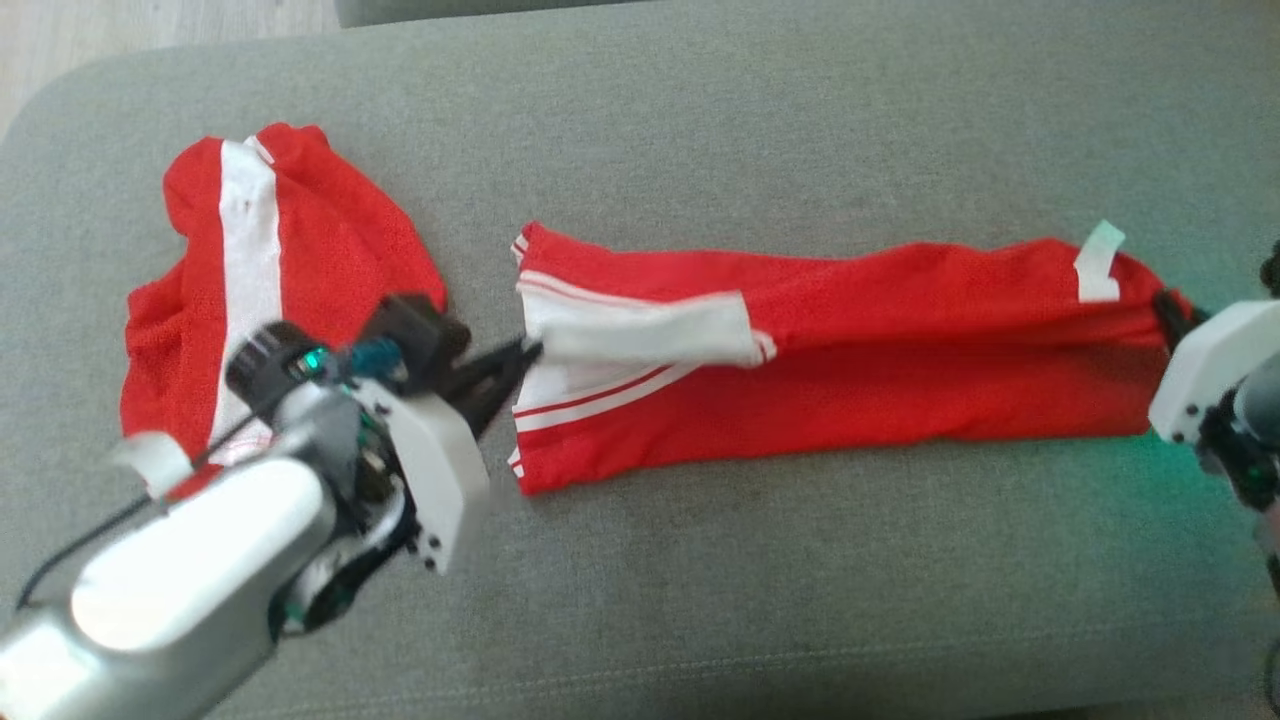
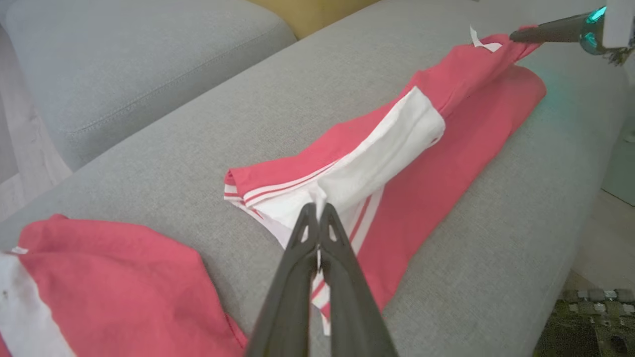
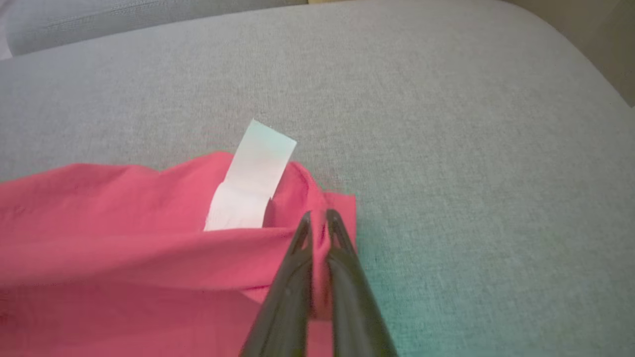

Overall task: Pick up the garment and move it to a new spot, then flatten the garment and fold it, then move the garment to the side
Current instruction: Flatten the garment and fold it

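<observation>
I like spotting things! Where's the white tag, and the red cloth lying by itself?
white tag (image 3: 250, 178): right wrist view, middle of the strip.
red cloth (image 1: 340, 245): head view, red part beside its white stripe.

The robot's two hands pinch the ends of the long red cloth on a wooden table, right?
No table: the head view shows a grey sofa under it. The left hand and right hand do pinch the ends of the red garment.

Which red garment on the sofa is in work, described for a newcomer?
On the grey sofa seat lie two red-and-white garments. The one in work is the long garment across the middle and right. Unlike the crumpled garment at the left, it is stretched lengthwise, the left end effector and right end effector shut on its ends.
</observation>
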Controlling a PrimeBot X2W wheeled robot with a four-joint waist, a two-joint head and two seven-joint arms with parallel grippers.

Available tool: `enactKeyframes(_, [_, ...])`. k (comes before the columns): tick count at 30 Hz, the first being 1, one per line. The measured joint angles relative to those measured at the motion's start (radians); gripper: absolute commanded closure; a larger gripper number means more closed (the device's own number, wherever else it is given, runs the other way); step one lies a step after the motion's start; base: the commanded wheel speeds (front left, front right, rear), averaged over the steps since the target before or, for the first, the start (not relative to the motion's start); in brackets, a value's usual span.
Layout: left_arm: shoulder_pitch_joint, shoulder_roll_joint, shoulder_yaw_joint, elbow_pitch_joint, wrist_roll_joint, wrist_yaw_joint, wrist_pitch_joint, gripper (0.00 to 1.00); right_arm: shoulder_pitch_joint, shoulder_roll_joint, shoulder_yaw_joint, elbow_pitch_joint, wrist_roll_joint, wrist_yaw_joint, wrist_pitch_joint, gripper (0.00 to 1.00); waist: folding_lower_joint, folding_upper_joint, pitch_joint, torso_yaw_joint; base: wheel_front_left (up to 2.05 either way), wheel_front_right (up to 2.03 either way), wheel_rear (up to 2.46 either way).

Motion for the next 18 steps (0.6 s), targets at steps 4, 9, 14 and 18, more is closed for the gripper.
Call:
enactKeyframes(4, [0.03,0.004,-0.022,-0.029,-0.003,0.008,0.024,1.0,0.045,-0.036,0.022,-0.055,0.037,0.0,0.082,1.0,0.0,0.0,-0.011,-0.001,0.0,0.0,0.0])
enactKeyframes(9, [0.046,0.006,-0.049,-0.031,0.005,0.017,0.036,1.0,0.086,-0.072,0.043,-0.139,0.087,0.0,0.201,1.0,0.0,0.0,-0.017,-0.009,0.0,0.0,0.0])
enactKeyframes(14, [0.05,-0.005,-0.07,-0.002,0.018,0.017,0.034,1.0,0.124,-0.08,0.045,-0.195,0.094,0.0,0.236,0.61,0.0,0.0,-0.011,-0.013,0.0,0.0,0.0])
enactKeyframes(18, [0.051,-0.028,-0.071,0.026,0.02,0.019,0.013,0.14,0.137,-0.08,0.024,-0.213,0.091,0.0,0.241,0.0,0.0,0.0,-0.01,-0.012,0.0,0.0,0.0])
